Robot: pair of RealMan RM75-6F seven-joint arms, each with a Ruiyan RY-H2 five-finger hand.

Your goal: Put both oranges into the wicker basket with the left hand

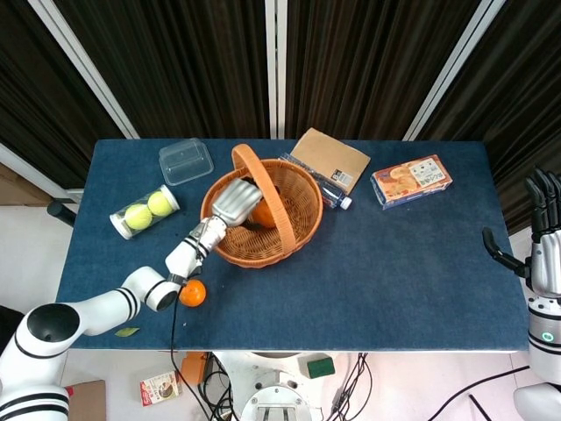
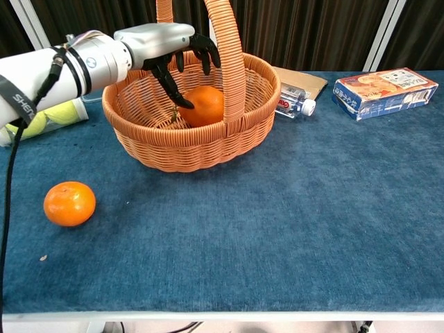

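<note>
One orange (image 2: 205, 105) (image 1: 263, 213) lies on the floor of the wicker basket (image 2: 194, 149) (image 1: 298, 224), just left of the tall handle. My left hand (image 2: 170, 48) (image 1: 232, 201) hovers over it inside the basket with its dark fingers spread apart and holds nothing; its thumb tip is close to the orange's left side. The second orange (image 2: 69, 203) (image 1: 192, 292) sits on the blue table near the front left, beside my left forearm. My right hand (image 1: 543, 237) stands upright and open at the table's right edge, far from everything.
A tube of tennis balls (image 1: 145, 210) (image 2: 41, 118) lies left of the basket, with a clear plastic box (image 1: 186, 160) behind it. A brown cardboard packet (image 1: 330, 160), a water bottle (image 2: 295, 103) and a snack box (image 2: 385, 91) lie at the back right.
</note>
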